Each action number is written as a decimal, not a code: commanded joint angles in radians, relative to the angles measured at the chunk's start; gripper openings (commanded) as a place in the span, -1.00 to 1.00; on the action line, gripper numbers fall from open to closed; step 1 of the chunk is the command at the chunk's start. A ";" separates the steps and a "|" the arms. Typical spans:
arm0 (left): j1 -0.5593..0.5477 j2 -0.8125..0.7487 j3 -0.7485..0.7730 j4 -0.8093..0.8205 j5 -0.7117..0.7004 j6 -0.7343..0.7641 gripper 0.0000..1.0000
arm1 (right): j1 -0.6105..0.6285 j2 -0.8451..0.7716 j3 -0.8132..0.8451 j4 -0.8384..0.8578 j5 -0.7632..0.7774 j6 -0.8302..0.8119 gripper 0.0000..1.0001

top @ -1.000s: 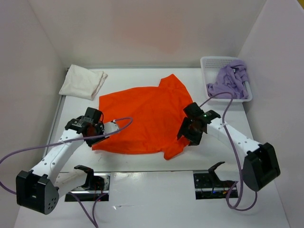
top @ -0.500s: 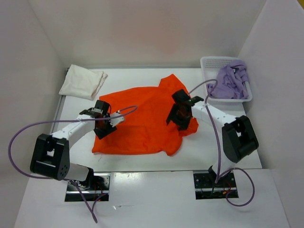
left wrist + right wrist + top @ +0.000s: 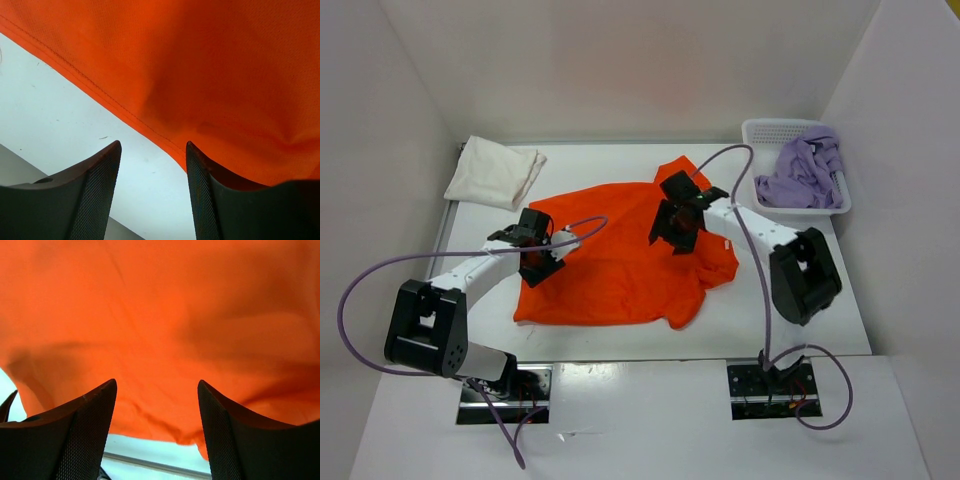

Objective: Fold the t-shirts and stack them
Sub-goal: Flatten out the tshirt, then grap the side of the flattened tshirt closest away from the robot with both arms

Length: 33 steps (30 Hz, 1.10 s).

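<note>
Hovering left gripper (image 3: pixel 534 264): I've got it low over the left hem of the orange shirt (image 3: pixel 620 265), jaws apart, nothing between them. On its wrist cam the gap sits right over the stitched edge, bare table (image 3: pixel 590 165) on one side and cloth on the other.
Right gripper (image 3: pixel 676 228): released too, jaws wide, nothing pinched. It's over the upper right part of the orange shirt, close to the sleeve. Its wrist cam is basically all orange cloth, with a sliver of table at the bottom.
Orange shirt: spread out mid-table, mostly flat with a few wrinkles, not folded. The right sleeve looks a bit bunched next to the right arm.
Cream shirt (image 3: pixel 495 172): folded flat at the far left corner of the table, near the orange one's corner but not touching as far as I can tell.
Purple shirt (image 3: pixel 805 170): crumpled in the basket (image 3: pixel 765 130), spilling over the rim.
Basket: white, perforated, far right corner by the wall.
Cables (image 3: pixel 380 275): a purple one loops off each arm.
</note>
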 commanded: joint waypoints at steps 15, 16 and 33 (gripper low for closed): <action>0.005 0.113 0.000 0.063 -0.066 -0.142 0.24 | 0.013 -0.630 -0.591 -0.231 0.133 0.353 0.25; 0.005 0.126 0.012 0.063 -0.066 -0.142 0.24 | 0.013 -0.586 -0.579 -0.220 0.152 0.344 0.25; 0.005 0.085 -0.047 0.092 -0.086 -0.122 0.24 | 0.044 -0.315 -0.419 -0.094 0.180 0.246 0.21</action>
